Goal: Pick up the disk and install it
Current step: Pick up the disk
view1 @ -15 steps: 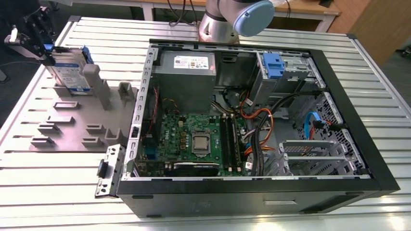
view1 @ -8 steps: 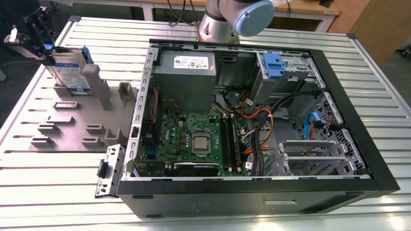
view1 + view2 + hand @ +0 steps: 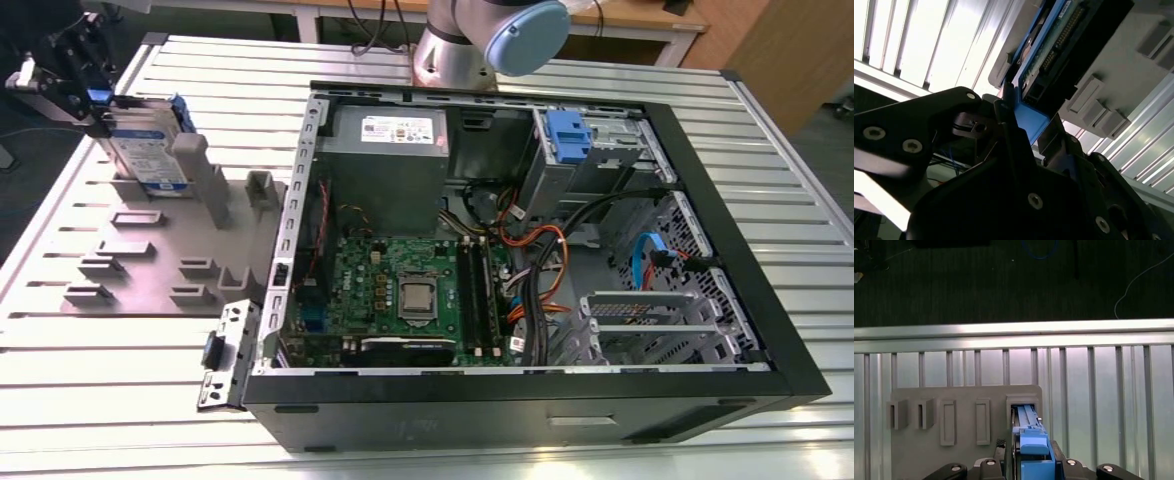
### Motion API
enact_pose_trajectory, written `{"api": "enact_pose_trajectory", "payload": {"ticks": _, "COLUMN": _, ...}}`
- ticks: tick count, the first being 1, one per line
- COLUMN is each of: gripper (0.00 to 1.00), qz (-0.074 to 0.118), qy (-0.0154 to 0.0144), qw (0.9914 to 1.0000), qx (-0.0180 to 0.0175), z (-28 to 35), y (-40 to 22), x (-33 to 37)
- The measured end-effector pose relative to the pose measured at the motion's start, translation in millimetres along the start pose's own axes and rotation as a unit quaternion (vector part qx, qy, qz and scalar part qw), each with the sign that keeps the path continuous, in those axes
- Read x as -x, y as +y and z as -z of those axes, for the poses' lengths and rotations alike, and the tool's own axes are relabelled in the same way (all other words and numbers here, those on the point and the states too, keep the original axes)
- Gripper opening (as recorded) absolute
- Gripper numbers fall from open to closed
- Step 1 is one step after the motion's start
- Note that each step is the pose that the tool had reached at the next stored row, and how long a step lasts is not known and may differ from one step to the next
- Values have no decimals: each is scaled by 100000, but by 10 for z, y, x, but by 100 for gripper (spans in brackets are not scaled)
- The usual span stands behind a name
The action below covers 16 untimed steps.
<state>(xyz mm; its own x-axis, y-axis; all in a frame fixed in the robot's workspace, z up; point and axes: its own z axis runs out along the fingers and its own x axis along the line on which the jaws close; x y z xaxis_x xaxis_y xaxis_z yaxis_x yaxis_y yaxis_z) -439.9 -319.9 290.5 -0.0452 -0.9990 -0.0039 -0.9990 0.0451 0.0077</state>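
The jaws are closed on the blue bracket at the top of the disk, which stands upright in a slot of the grey holder plate at the exterior view's left, well apart from the open computer case. A skewed pull could jam the disk in its slot or let the bracket slip. The wrist points down over the holder, with an arm joint behind the case.

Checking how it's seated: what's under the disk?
The disk stands upright in a slot of the grey fixture plate, the gripper clamped on its top. Its lower edge is hidden inside the slot.
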Motion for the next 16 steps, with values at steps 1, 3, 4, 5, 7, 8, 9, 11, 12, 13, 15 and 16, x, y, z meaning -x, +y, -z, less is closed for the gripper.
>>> {"api": "enact_pose_trajectory", "payload": {"ticks": 1, "gripper": 44, "qz": -78, "qy": -3, "qw": 100000, "qx": -3, "z": 0, "y": 0, "x": 0}}
{"api": "enact_pose_trajectory", "payload": {"ticks": 3, "gripper": 37, "qz": -238, "qy": -4, "qw": 100000, "qx": -5, "z": 0, "y": 0, "x": 0}}
{"api": "enact_pose_trajectory", "payload": {"ticks": 4, "gripper": 37, "qz": -323, "qy": -3, "qw": 99999, "qx": -1, "z": 0, "y": 0, "x": 0}}
{"api": "enact_pose_trajectory", "payload": {"ticks": 5, "gripper": 36, "qz": -402, "qy": -2, "qw": 99999, "qx": -2, "z": 0, "y": 0, "x": 0}}
{"api": "enact_pose_trajectory", "payload": {"ticks": 7, "gripper": 36, "qz": -559, "qy": -5, "qw": 99998, "qx": -3, "z": 0, "y": 0, "x": 0}}
{"api": "enact_pose_trajectory", "payload": {"ticks": 8, "gripper": 36, "qz": -638, "qy": -5, "qw": 99998, "qx": -4, "z": 0, "y": 0, "x": 0}}
{"api": "enact_pose_trajectory", "payload": {"ticks": 9, "gripper": 36, "qz": -720, "qy": -6, "qw": 99997, "qx": -3, "z": 0, "y": 0, "x": 0}}
{"api": "enact_pose_trajectory", "payload": {"ticks": 11, "gripper": 36, "qz": -882, "qy": -8, "qw": 99996, "qx": -3, "z": 0, "y": 0, "x": 0}}
{"api": "enact_pose_trajectory", "payload": {"ticks": 12, "gripper": 36, "qz": -963, "qy": -10, "qw": 99995, "qx": -4, "z": 0, "y": 0, "x": 0}}
{"api": "enact_pose_trajectory", "payload": {"ticks": 13, "gripper": 36, "qz": -1042, "qy": -7, "qw": 99995, "qx": -5, "z": 0, "y": 0, "x": 0}}
{"api": "enact_pose_trajectory", "payload": {"ticks": 15, "gripper": 36, "qz": -1204, "qy": -7, "qw": 99993, "qx": -8, "z": 0, "y": 0, "x": 0}}
{"api": "enact_pose_trajectory", "payload": {"ticks": 16, "gripper": 38, "qz": -1281, "qy": -8, "qw": 99992, "qx": -6, "z": 0, "y": 0, "x": 0}}
